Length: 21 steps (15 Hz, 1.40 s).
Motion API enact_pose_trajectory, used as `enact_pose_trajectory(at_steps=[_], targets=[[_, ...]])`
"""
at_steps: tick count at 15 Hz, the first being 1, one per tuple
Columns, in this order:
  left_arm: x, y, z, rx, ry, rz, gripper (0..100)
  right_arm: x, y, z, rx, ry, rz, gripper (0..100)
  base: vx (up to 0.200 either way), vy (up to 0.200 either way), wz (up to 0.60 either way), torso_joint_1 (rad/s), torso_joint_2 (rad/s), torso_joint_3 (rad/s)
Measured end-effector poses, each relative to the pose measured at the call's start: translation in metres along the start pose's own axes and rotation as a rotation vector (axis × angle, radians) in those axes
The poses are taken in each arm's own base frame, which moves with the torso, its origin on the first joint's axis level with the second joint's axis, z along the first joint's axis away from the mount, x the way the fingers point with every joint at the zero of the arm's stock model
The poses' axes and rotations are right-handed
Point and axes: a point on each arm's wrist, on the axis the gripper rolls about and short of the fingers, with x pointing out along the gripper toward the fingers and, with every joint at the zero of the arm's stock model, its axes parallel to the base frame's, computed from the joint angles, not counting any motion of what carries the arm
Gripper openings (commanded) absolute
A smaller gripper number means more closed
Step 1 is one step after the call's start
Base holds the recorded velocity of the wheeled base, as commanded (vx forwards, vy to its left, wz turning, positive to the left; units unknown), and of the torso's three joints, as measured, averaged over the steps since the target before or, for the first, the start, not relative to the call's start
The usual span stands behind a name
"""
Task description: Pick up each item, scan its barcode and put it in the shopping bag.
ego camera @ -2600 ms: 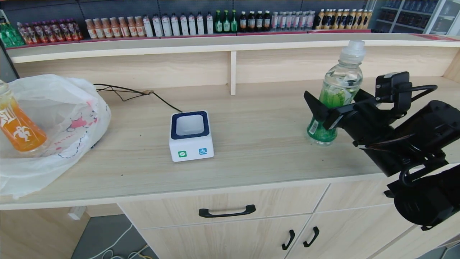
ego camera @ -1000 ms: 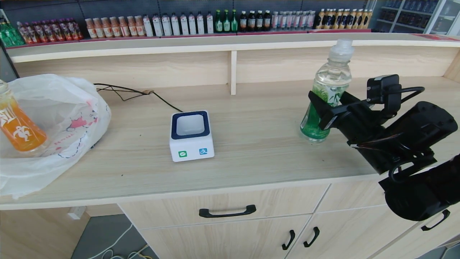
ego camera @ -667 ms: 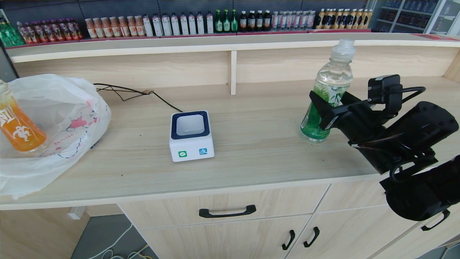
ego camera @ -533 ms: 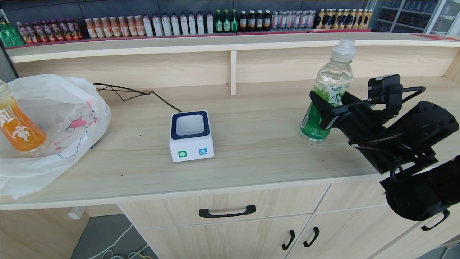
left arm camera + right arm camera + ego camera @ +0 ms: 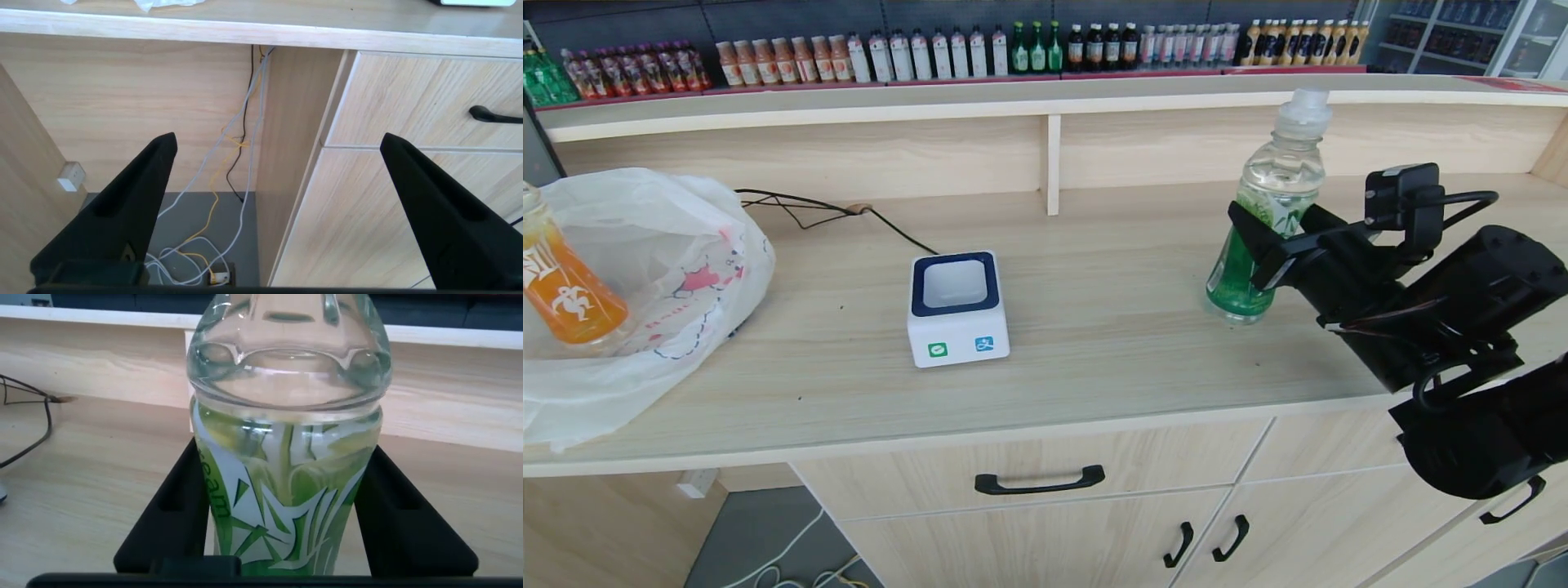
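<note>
At the frame's right, my right gripper [image 5: 1270, 230] pinches the tilted green bottle [image 5: 1281, 175] at its label, base at or just above the counter [image 5: 1094, 286]; I should lift it clear, then turn its barcode toward the scanner [image 5: 956, 306] at centre.

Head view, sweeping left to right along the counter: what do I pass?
shopping bag → scanner → green bottle, clamped in the right gripper
</note>
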Motion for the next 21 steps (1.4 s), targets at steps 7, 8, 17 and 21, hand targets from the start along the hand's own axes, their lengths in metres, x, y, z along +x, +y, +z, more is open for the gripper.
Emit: enact_pose_trajectory(at_steps=[7, 8, 17, 21], targets=[[0.000, 0.000, 0.000, 0.000, 0.000, 0.000, 100, 0.003, -0.004, 0.020, 0.002, -0.070, -0.012, 0, 0.000, 0.000, 0.00, 0.000, 0.00, 0.000], [0.000, 0.000, 0.000, 0.000, 0.000, 0.000, 100, 0.003, -0.005, 0.023, 0.001, -0.077, -0.015, 0, 0.000, 0.000, 0.00, 0.000, 0.00, 0.000], [0.000, 0.000, 0.000, 0.000, 0.000, 0.000, 100, -0.033, 0.003, 0.056, 0.118, -0.101, 0.018, 0, 0.000, 0.000, 0.00, 0.000, 0.00, 0.000], [0.000, 0.000, 0.000, 0.000, 0.000, 0.000, 100, -0.063, 0.023, 0.089, 0.204, -0.160, 0.145, 0, 0.000, 0.000, 0.00, 0.000, 0.00, 0.000]])
